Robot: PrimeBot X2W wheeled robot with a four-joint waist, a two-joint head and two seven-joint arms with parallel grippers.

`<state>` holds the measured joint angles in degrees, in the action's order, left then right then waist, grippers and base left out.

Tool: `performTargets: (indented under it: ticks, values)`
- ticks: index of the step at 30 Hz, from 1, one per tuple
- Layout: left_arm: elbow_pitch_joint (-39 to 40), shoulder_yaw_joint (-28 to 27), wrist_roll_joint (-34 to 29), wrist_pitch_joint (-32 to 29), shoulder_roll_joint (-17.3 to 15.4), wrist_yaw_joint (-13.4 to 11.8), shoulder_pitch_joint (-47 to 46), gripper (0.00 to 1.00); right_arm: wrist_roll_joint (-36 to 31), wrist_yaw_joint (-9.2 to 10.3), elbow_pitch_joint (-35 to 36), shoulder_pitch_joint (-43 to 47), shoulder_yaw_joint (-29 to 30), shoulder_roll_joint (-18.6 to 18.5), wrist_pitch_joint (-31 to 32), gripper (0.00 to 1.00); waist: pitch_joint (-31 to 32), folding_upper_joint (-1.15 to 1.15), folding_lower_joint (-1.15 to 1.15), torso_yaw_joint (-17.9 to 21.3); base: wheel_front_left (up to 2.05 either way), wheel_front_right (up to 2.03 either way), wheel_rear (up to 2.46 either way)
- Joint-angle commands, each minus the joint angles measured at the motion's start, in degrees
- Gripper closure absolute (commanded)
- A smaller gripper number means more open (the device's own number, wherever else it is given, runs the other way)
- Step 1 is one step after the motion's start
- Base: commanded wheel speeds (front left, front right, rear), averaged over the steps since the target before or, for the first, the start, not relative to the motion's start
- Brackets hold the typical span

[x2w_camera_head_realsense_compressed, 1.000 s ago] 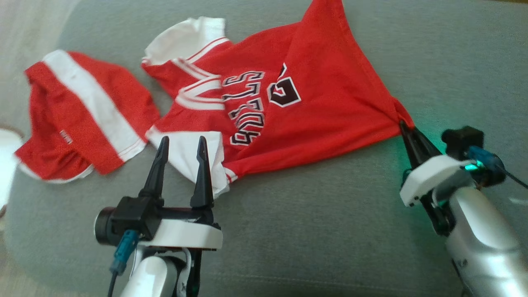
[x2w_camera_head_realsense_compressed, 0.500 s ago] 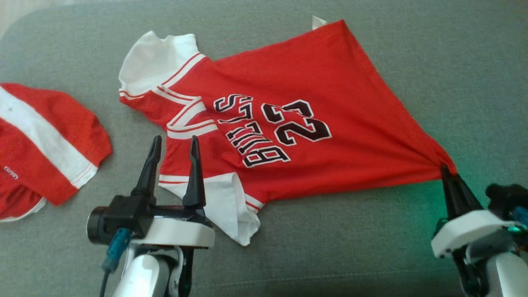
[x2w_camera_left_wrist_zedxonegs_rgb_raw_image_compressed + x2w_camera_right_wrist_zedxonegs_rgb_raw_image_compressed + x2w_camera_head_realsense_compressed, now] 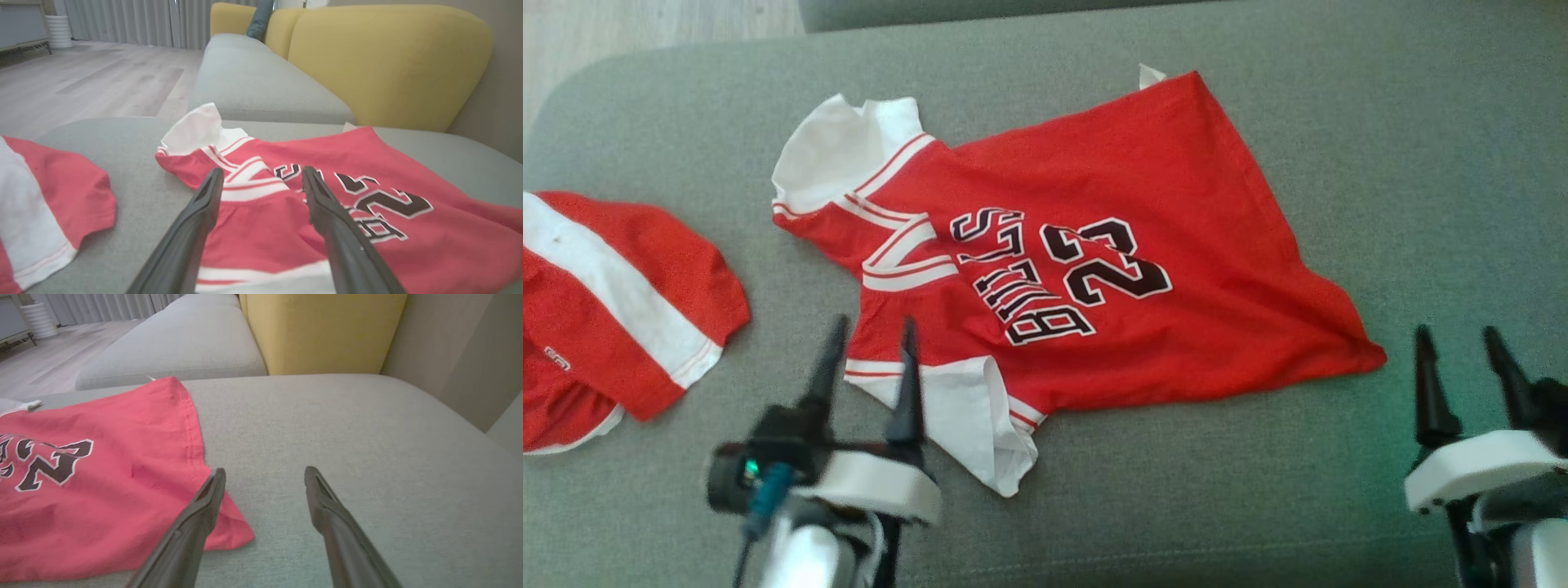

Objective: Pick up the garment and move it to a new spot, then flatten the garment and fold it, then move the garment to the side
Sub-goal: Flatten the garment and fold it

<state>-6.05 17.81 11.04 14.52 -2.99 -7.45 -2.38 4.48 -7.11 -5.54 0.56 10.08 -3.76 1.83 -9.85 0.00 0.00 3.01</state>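
Head view: red jersey (image 3: pixel 1111 163) lies spread mid-cushion on the grey sofa (image 3: pixel 1176 506). Red shorts (image 3: pixel 629 286) lie at left. Left gripper (image 3: pixel 874 324) open over the jersey's near-left sleeve. Right gripper (image 3: pixel 1456 333) open and empty, just right of the hem corner.
Left wrist view: both fingers over the jersey's collar end.
Right wrist view: hem corner beside one finger, not gripped.

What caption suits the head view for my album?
Red jersey spread on a grey sofa, both jaws open and empty, a second garment alongside.

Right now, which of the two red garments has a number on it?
The Bulls jersey, printed 23; the red shorts to its left carry just a white stripe.
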Motion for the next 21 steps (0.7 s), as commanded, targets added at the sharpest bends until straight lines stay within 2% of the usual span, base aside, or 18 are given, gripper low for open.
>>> performTargets:
  ticks: [1,6,12,21]
  values:
    - [1.04,-0.77,-0.64,-0.25,-0.09,0.49,-0.32,0.00,-0.62,-0.37,2.61,-0.61,-0.41,0.00,-0.89,0.00,0.86,0.00,0.00,0.02,0.00,0.00,0.00]
    - [-2.53,3.29,-1.03,-4.14,-0.07,2.62,-0.55,0.00,-2.12,-0.37,6.26,-1.07,1.45,0.61,-1.33,0.00,2.09,0.00,0.00,0.15,0.00,0.00,0.00]
    - [-8.18,6.28,-1.95,-6.56,-0.03,3.80,-4.05,0.00,-1.74,-0.37,6.56,-2.74,-1.99,0.83,-1.53,0.00,2.22,0.00,0.00,0.89,0.00,0.00,0.00]
    - [-15.00,7.66,-4.51,-6.18,-0.08,2.38,-8.88,0.00,-0.18,-0.37,4.77,-4.07,-4.88,0.87,-2.03,0.00,2.15,0.00,0.00,1.13,0.00,0.00,0.00]
